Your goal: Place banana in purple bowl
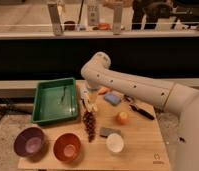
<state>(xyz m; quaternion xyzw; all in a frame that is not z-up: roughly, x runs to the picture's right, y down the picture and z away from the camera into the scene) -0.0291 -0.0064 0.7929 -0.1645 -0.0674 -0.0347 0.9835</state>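
The banana (93, 106), small and pale yellow, lies on the wooden table just above the dark grape bunch (89, 125), to the right of the green tray. My gripper (86, 98) hangs from the white arm and is open, seen in line with the banana's upper end; I cannot tell whether it touches the banana. The purple bowl (29, 142) stands empty at the table's front left corner, well to the left of and nearer than the gripper.
A green tray (42, 111) sits at the back left. An orange bowl (67, 147) stands beside the purple one. A white cup (114, 143), a grey piece (109, 131), an orange fruit (122, 118), a blue item (113, 98), a carrot-like piece (104, 90) and a black tool (142, 111) lie to the right.
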